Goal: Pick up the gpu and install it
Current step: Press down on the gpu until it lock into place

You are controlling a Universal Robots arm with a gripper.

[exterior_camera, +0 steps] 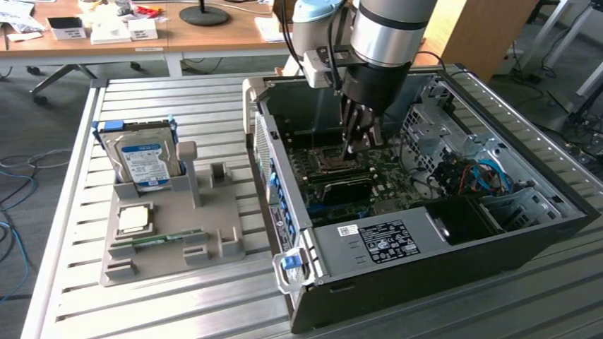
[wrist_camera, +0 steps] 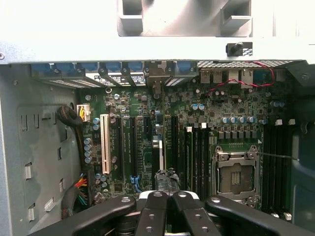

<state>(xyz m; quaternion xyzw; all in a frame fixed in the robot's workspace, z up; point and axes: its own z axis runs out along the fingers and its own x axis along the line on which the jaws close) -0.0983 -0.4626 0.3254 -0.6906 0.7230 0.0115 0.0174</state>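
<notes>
The gpu stands on edge among the motherboard's expansion slots inside the open computer case. I see it edge-on as a thin strip, and its silver bracket meets the case's rear wall. My gripper is shut, its black fingers pressed together directly over the card's upper edge. Whether the pads touch the card I cannot tell. In the exterior view my gripper reaches down into the case over the motherboard and the card is in view just below it.
A grey holder on the slatted table at the exterior view's left carries a hard drive, a processor and a memory stick. Inside the case are the CPU socket, cables and the power supply.
</notes>
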